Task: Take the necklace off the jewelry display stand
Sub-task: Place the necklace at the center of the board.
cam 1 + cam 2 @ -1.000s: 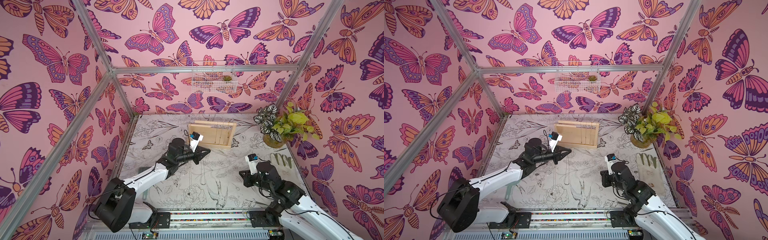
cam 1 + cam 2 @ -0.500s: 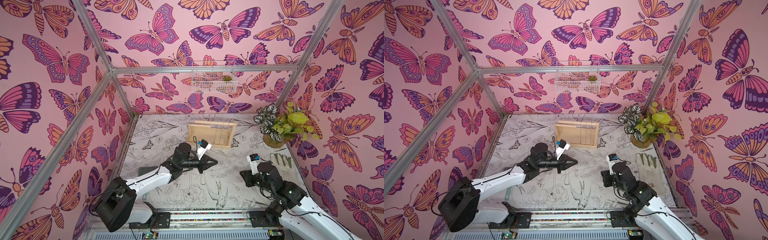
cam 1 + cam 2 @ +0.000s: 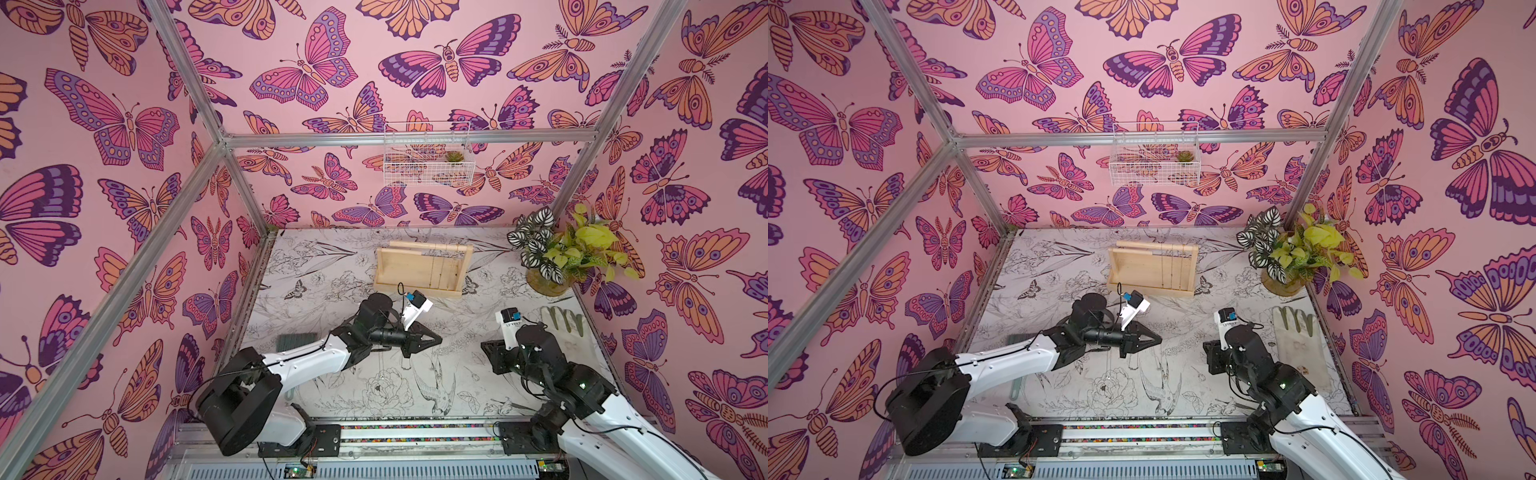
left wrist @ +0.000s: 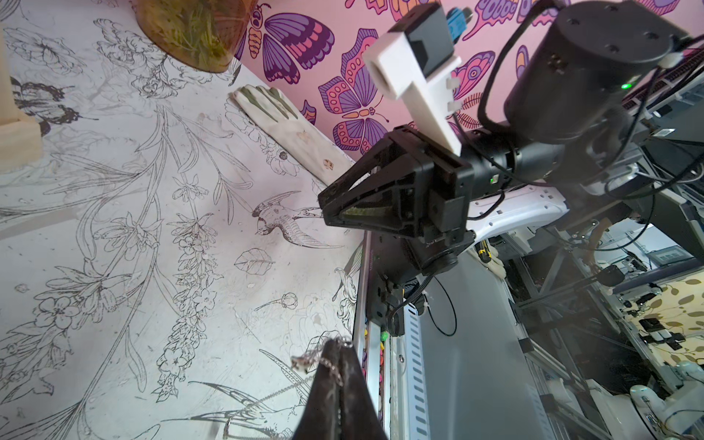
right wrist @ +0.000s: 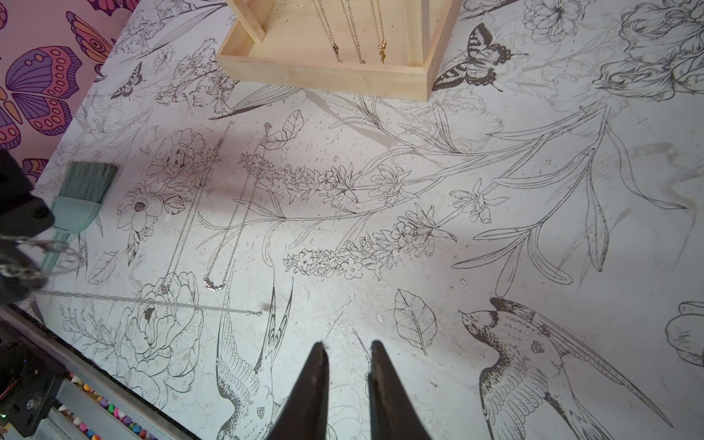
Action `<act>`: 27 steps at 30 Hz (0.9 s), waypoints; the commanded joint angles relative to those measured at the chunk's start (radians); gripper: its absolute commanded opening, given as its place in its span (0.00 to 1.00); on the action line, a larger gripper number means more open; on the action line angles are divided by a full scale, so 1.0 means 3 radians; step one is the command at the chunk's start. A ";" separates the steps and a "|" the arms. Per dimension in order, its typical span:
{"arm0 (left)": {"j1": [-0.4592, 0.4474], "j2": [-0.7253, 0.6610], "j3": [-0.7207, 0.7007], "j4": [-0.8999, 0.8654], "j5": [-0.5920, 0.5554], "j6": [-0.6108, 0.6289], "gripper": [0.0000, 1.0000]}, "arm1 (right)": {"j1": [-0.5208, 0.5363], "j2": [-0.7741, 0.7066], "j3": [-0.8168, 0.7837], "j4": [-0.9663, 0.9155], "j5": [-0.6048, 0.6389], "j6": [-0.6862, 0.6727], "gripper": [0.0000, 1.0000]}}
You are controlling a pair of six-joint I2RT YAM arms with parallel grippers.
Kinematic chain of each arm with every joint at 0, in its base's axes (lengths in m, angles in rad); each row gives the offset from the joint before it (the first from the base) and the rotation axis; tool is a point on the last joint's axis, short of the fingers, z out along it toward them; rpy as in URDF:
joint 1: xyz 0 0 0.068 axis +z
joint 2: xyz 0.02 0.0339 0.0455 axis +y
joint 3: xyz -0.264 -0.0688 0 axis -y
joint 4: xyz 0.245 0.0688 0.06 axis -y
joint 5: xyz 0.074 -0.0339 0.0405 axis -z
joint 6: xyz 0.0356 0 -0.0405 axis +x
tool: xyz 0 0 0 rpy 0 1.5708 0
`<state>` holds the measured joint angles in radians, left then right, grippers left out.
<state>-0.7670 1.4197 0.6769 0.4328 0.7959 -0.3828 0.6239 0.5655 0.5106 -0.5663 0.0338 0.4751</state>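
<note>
The pale wooden jewelry display stand [image 3: 419, 270] [image 3: 1150, 270] stands at the back of the table, and several gold chains [image 5: 356, 34] hang from its crossbar. My left gripper [image 3: 437, 340] [image 4: 337, 344] hovers over the table's middle, in front of the stand. It is shut on a silver necklace [image 4: 304, 360], whose chain [image 5: 152, 303] trails down over the table. To the right of it, my right gripper [image 5: 346, 348] [image 4: 323, 209] is open by a narrow gap, with nothing between its fingers.
Two more silver necklaces [image 5: 213, 284] [image 5: 179, 228] lie on the table near the left arm. A teal brush [image 3: 293, 343] lies at the left, a white glove [image 3: 561, 322] at the right. A potted plant [image 3: 557, 253] fills the back right corner. A wire basket [image 3: 426, 160] hangs on the back wall.
My left gripper has moved away from the stand toward the front and right, still shut on the necklace. The right gripper's jaws have parted a little.
</note>
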 commanded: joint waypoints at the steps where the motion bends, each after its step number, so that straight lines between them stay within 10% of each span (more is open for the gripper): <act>1: -0.0004 0.0144 -0.0020 -0.0042 0.0090 0.0020 0.00 | -0.0011 -0.0016 0.0052 -0.0074 0.0064 0.0047 0.24; 27: 0.0143 0.0569 0.0266 -0.0244 0.0003 0.0366 0.00 | -0.0009 0.0218 -0.0030 0.0173 -0.0036 0.0043 0.23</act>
<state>-0.7483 1.5623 0.7322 0.3832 0.7887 -0.3065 0.6239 0.6193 0.5095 -0.5377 0.0322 0.4751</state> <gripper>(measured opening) 0.044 0.231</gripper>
